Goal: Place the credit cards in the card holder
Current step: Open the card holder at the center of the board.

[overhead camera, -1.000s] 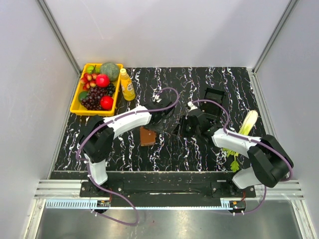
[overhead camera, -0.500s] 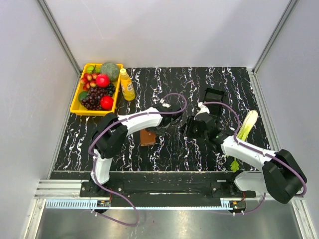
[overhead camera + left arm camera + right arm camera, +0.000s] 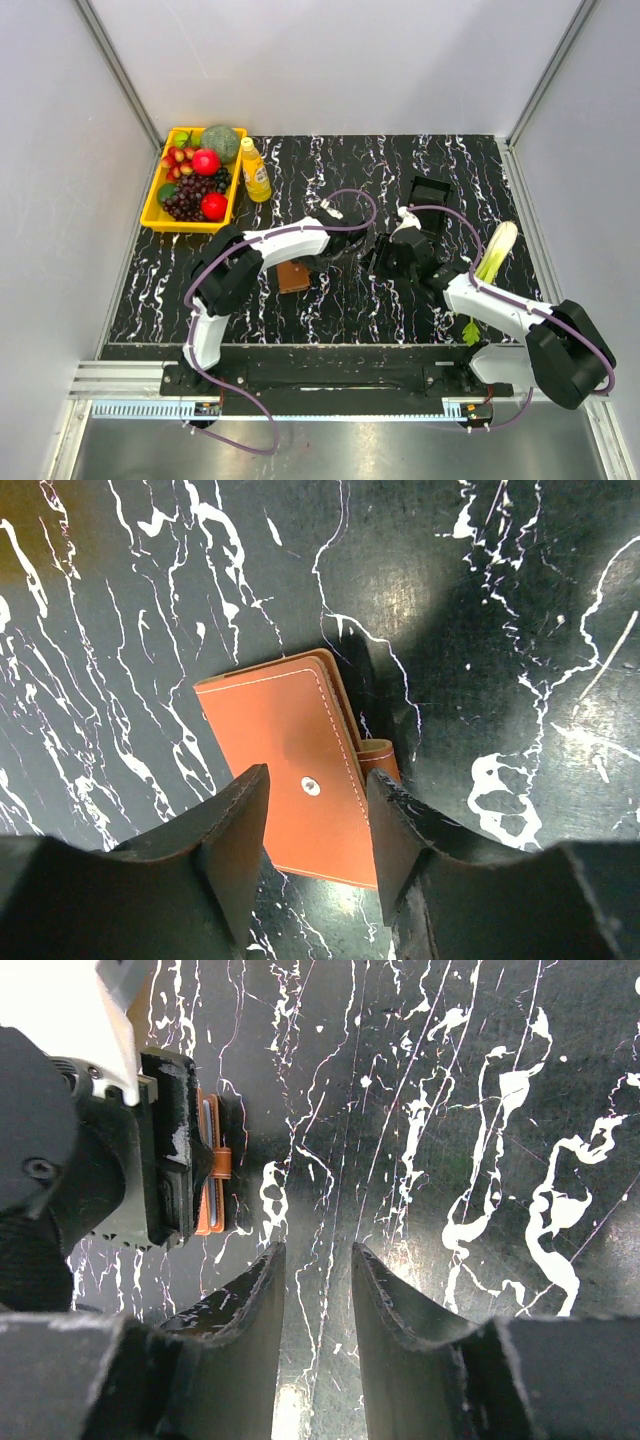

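The closed card holder (image 3: 300,780) lies flat on the table (image 3: 500,630) beneath the left gripper (image 3: 318,790), whose jaws are half parted with nothing gripped; the right gripper (image 3: 318,1252) is parted and empty nearby; the card holder should be pinned squarely before its flap is lifted.

The card holder (image 3: 293,275) lies flat on the counter (image 3: 380,305), left of centre, with the left hand (image 3: 318,256) right over it. The right hand (image 3: 385,262) sits to its right, a box (image 3: 430,192) behind that. In the back-left corner there's a fruit tray (image 3: 150,218), with a bottle (image 3: 255,170) just to its right.
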Available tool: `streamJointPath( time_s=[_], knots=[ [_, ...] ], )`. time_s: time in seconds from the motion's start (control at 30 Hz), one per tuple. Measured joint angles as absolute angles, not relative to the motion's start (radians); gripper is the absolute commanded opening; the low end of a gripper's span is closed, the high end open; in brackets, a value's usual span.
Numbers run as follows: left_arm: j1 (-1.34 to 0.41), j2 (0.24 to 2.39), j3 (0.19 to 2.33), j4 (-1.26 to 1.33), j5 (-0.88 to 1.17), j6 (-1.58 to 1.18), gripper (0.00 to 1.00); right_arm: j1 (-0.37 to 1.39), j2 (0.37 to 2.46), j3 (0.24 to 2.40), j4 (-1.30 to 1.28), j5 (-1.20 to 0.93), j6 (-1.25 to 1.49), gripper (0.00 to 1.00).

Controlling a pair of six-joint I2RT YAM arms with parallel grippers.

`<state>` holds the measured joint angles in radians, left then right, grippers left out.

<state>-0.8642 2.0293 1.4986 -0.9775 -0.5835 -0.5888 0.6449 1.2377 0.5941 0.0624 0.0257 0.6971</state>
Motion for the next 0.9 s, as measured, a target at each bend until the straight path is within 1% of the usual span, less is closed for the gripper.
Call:
streamJointPath(
  time_s=[0.03,0.1,0.13,0.2,0.23,0.27,0.3,0.37,0.67,0.77,0.9],
  knots=[
    [-0.865,2.034,1.497,-0.977,-0.583,-0.589,0.47,0.645,1.238,0.594,0.062,0.026,0.697,0.39],
    [-0.866,2.041,1.496,-0.976,-0.583,-0.590,0.41,0.645,1.238,0.594,0.062,0.026,0.697,0.39],
    [-0.866,2.043,1.495,-0.975,-0.583,-0.592,0.40,0.645,1.238,0.594,0.062,0.026,0.697,0.39],
    [-0.866,2.043,1.494,-0.974,-0.583,-0.596,0.27,0.645,1.237,0.594,0.062,0.026,0.697,0.39],
    [-0.866,2.043,1.491,-0.972,-0.583,-0.598,0.24,0.645,1.237,0.594,0.062,0.026,0.697,0.39],
    [-0.866,2.043,1.489,-0.972,-0.583,-0.598,0.11,0.645,1.237,0.594,0.062,0.026,0.697,0.39],
    [-0.866,2.044,1.485,-0.969,-0.583,-0.597,0.02,0.645,1.237,0.594,0.062,0.025,0.697,0.39],
    [-0.866,2.044,1.481,-0.968,-0.583,-0.600,0.00,0.645,1.237,0.594,0.062,0.026,0.696,0.40],
    [-0.869,2.028,1.454,-0.941,-0.583,-0.593,0.00,0.645,1.237,0.594,0.062,0.026,0.694,0.38],
    [-0.870,1.963,1.398,-0.901,-0.566,-0.598,0.00,0.645,1.237,0.594,0.063,0.026,0.695,0.36],
    [-0.867,1.768,1.280,-0.800,-0.507,-0.619,0.00,0.645,1.237,0.594,0.063,0.024,0.705,0.35]
  ],
)
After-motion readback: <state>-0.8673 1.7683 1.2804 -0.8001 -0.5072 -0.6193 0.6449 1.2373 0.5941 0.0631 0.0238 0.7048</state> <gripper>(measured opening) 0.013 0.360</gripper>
